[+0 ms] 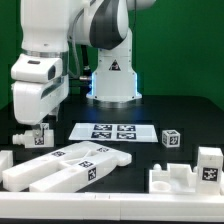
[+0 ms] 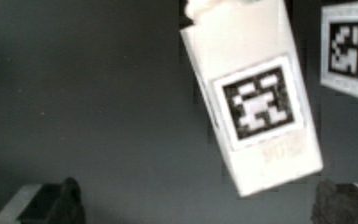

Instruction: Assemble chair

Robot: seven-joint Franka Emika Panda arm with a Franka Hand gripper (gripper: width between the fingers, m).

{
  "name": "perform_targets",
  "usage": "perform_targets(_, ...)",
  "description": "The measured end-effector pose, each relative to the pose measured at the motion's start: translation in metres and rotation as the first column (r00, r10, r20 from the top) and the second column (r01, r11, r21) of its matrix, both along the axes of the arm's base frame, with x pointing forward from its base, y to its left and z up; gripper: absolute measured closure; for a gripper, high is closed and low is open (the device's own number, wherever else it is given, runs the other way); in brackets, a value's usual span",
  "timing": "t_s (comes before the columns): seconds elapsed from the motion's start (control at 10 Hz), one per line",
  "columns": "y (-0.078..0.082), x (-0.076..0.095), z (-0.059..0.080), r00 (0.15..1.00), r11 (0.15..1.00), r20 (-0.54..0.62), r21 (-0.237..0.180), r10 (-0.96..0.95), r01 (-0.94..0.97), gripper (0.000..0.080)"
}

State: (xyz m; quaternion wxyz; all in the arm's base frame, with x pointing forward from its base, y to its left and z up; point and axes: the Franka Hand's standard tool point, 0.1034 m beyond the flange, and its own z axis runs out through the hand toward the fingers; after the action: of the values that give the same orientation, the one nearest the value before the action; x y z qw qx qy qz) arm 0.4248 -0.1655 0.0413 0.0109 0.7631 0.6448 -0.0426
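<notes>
The chair lies in loose matte white pieces on the black table. A tagged frame with two joined long bars lies at the front of the exterior view's left. My gripper hangs just above a separate tagged piece behind the frame, open and holding nothing. In the wrist view a long white bar with a square tag runs below the gripper. Its end reaches into the gap, nearer one dark finger than the other. A second tagged piece shows at the edge.
The marker board lies in the middle of the table. A small tagged cube stands to its right. A blocky piece and a notched piece sit at the front right. A small white part lies at the left edge.
</notes>
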Motion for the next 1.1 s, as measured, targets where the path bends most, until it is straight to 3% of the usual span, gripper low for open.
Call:
perform_targets(0.1,0.003,-0.007,-0.006,0.998,0.999,-0.017,-0.009,0.053,-0.054,0.0151)
perform_targets(0.3,0.011,-0.015,-0.011,0.995,0.995,-0.041,-0.014,-0.095,0.094,0.0151)
perform_targets(0.6,0.001,-0.034,-0.028,0.994,0.998,-0.085,-0.012,-0.070,0.069,0.0151)
perform_targets(0.9,-0.004,-0.038,-0.030,0.992,0.997,-0.101,-0.009,-0.075,0.074,0.0151)
perform_targets(1.0,-0.005,-0.039,-0.031,0.992,0.997,-0.101,-0.010,-0.078,0.077,0.0242)
perform_targets(1.1,-0.005,-0.039,-0.031,0.992,0.997,-0.101,-0.010,-0.079,0.079,0.0242)
